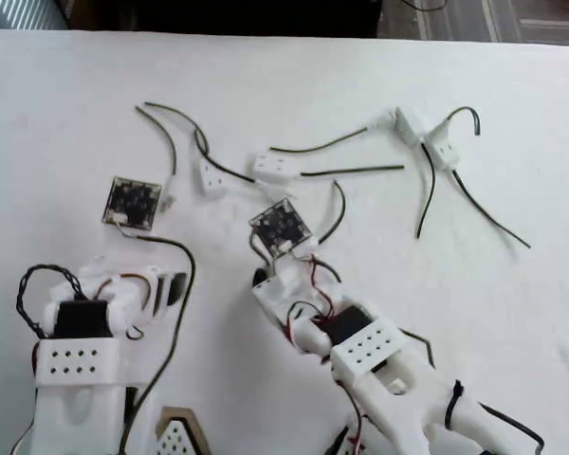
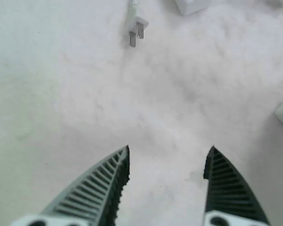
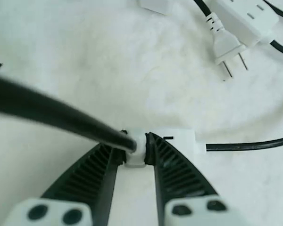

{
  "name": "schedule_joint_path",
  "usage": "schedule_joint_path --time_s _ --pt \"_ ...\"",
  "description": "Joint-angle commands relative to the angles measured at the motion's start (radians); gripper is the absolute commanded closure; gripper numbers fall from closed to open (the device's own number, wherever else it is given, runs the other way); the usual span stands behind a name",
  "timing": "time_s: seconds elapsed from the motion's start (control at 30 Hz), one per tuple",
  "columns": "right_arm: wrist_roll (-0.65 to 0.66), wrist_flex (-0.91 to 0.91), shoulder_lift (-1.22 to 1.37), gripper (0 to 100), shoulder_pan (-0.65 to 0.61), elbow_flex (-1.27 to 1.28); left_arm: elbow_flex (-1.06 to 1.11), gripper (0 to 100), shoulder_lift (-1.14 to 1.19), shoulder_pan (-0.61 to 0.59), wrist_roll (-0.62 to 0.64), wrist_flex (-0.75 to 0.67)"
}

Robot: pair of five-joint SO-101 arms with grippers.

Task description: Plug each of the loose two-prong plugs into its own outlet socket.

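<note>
held plug (image 3: pixel 136 153): white, small body, a thick black cable running off it; it sits low on the counter (image 1: pixel 57 95), near the middle.
right hand (image 3: pixel 137 136): narrow, its ribbed fingers pinch the held plug from both sides.
block (image 3: pixel 181 138): white, with a small dark mark on top, just ahead of the held plug; I cannot tell whether the two touch. A black cable leaves its other end.
loose plug (image 2: pixel 136 29): white, two flat metal prongs, lying flat left of the counter's middle, prongs toward the left hand.
left hand (image 2: pixel 170 150): wide, nothing between the fingers, over bare counter and apart from the loose plug.
far plug (image 3: pixel 226 47): white, two prongs, lying beside a white strip (image 3: pixel 245 19).
hidden: the held plug's prongs are covered; the strip is cut off at the frame edge.
</note>
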Motion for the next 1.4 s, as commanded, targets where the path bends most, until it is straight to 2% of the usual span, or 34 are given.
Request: schedule_joint_path --time_s 0.0,0.37,0.73,0.8,1.03,1.23,1.37 --pt "-0.002 0.021 0.016 98.2 -0.016 -0.012 -0.005 74 -0.016 -0.008 -0.011 -0.017" --pt "0.000 0.021 0.269 98.2 0.002 -0.112 -0.003 74 -0.013 -0.008 -0.011 -0.017" --pt "0.068 0.051 0.275 97.7 0.019 -0.140 0.028 74 -0.016 -0.010 -0.011 -0.055" --pt "0.066 0.139 0.257 96.4 0.016 -0.186 0.028 74 -0.016 -0.010 -0.011 -0.055" --pt "0.078 0.565 0.105 80.6 0.021 -0.419 0.028 74 -0.016 -0.010 -0.011 -0.054" --pt "0.281 0.860 0.061 77.6 0.090 -0.606 0.028 74 -0.016 -0.010 -0.011 -0.054" --pt "0.529 0.906 0.061 77.6 0.170 -0.611 0.028 74 -0.013 -0.010 -0.011 -0.057"
